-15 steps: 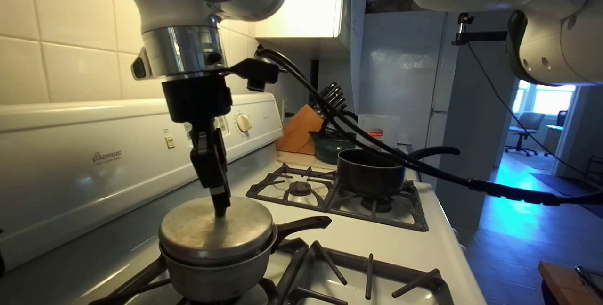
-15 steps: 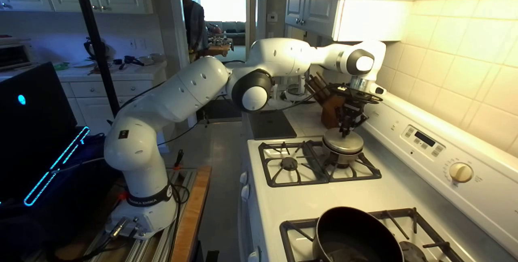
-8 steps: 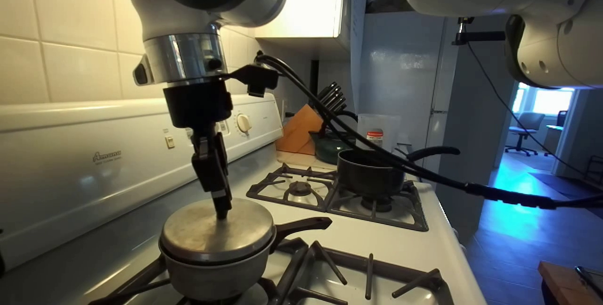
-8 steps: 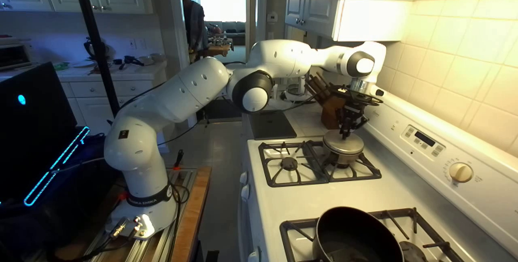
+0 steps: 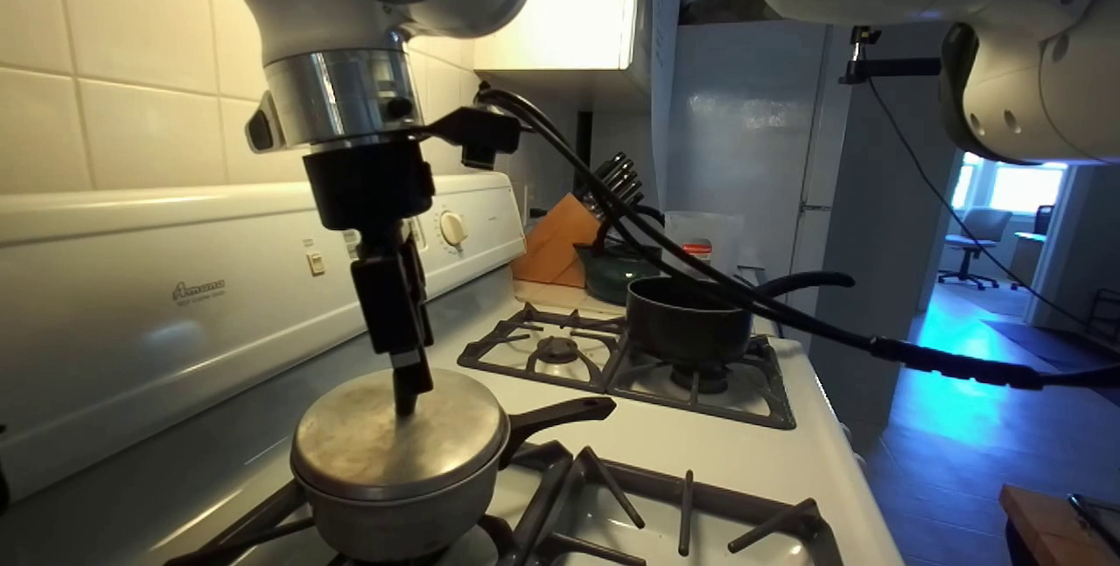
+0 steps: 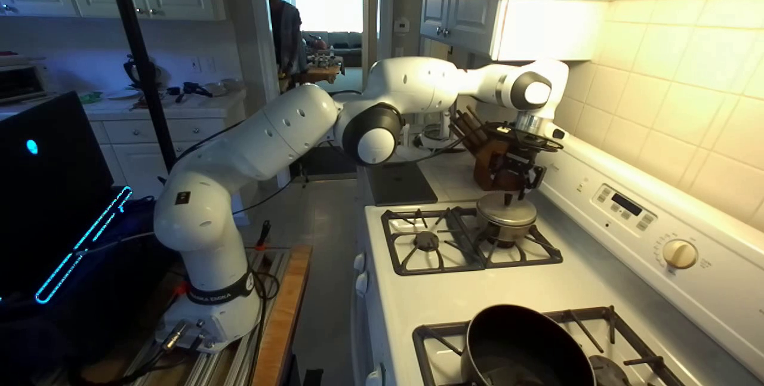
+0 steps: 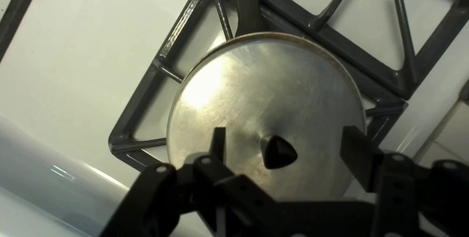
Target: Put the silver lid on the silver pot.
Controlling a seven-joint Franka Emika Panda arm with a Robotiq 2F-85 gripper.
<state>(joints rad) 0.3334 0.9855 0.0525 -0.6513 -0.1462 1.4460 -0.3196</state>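
The silver lid (image 7: 278, 83) lies across the top of the silver pot (image 5: 407, 522), and in both exterior views no clear gap shows between them. On the side of the dark handle (image 5: 560, 413), a thin brownish strip of the pot's rim (image 7: 311, 43) shows past the lid. A dark knob (image 7: 280, 152) rises from the lid's middle. My gripper (image 7: 285, 132) is over the lid, its jaws spread wide on either side of the knob without touching it. The pot's inside is hidden under the lid.
The silver pot stands on a burner grate (image 6: 552, 249) close to the stove's back panel (image 5: 201, 286). A black pot (image 5: 687, 321) sits on the other grate. Behind it are a knife block (image 5: 556, 242) and a dark green kettle (image 5: 612, 273). A cable (image 5: 700, 273) hangs from the wrist.
The lid has come down onto the pot, closing the dark gap seen a second ago. My jaws have opened and let go of the knob, and the wrist has risen slightly.
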